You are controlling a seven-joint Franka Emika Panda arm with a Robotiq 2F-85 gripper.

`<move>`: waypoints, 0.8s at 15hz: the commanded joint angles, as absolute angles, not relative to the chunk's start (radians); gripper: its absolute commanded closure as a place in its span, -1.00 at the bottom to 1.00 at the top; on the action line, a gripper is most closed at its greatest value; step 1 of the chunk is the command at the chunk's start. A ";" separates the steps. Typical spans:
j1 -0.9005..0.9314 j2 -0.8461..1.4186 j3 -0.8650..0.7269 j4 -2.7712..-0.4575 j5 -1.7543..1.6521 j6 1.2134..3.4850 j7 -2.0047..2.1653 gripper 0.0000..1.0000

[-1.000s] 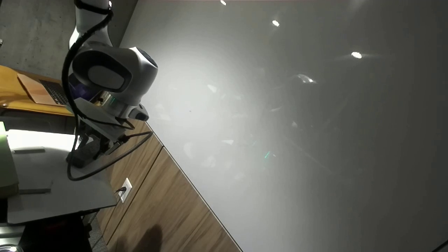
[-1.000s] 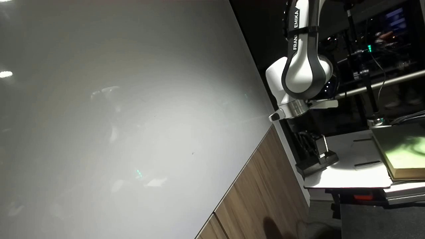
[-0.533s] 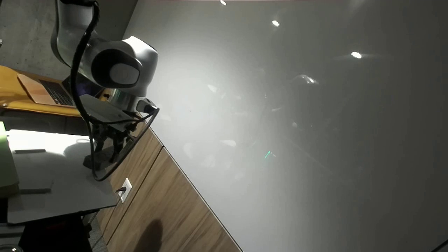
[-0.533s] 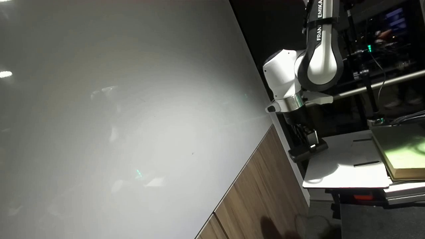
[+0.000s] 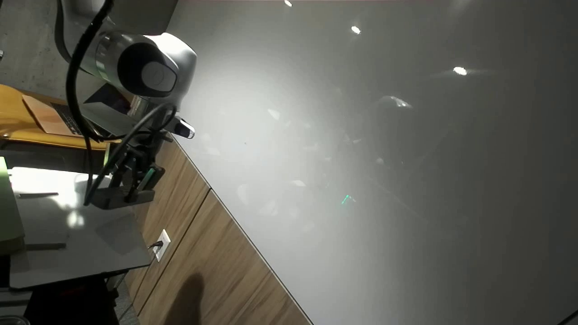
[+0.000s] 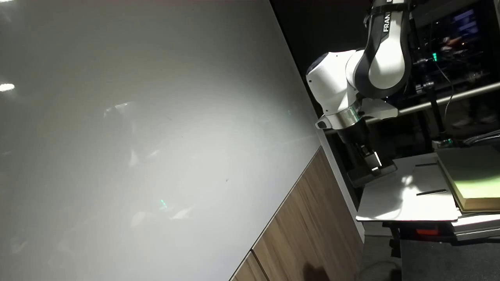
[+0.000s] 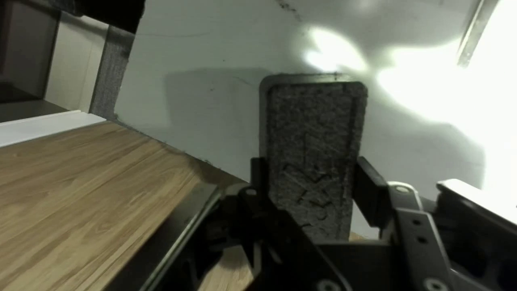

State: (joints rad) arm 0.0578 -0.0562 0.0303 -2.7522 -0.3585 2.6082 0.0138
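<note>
A dark grey block [image 7: 313,121], with a fuzzy, felt-like face and a raised rim, shows in the wrist view. It looks like a board eraser. My gripper [image 7: 315,178] is shut on its two long sides. In both exterior views the block [image 5: 106,198] [image 6: 359,179] hangs lengthwise under the gripper [image 5: 126,185] [image 6: 375,166]. It is held above a pale flat panel [image 5: 86,257] [image 6: 410,210], near the panel's edge at the wall. Its shadow on the panel lies apart from it.
A large glossy grey-white board [image 5: 361,180] [image 6: 156,156] covers the wall, with wood panelling [image 5: 226,262] and an outlet [image 5: 161,246] below. Dark strips [image 6: 431,192] lie on the panel beside a thick book [image 6: 480,183]. A laptop [image 5: 49,117] rests on an orange chair. A loose cable [image 5: 117,155] hangs from the arm.
The arm has risen and pulled back with the block still in the gripper. The wrist has turned, so the block's tilt differs. The loose cable has swung across the gripper, and shadows on the panel shifted.
</note>
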 commanded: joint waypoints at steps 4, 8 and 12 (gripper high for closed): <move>0.018 -0.030 0.022 -2.750 -0.318 2.694 0.109 0.43; -0.015 -0.003 0.001 -2.750 -0.351 2.739 0.180 0.43; -0.020 0.034 -0.013 -2.753 -0.446 2.740 0.302 0.43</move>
State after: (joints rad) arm -0.0195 0.0064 -0.0025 -2.7530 -0.3888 2.7275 0.2201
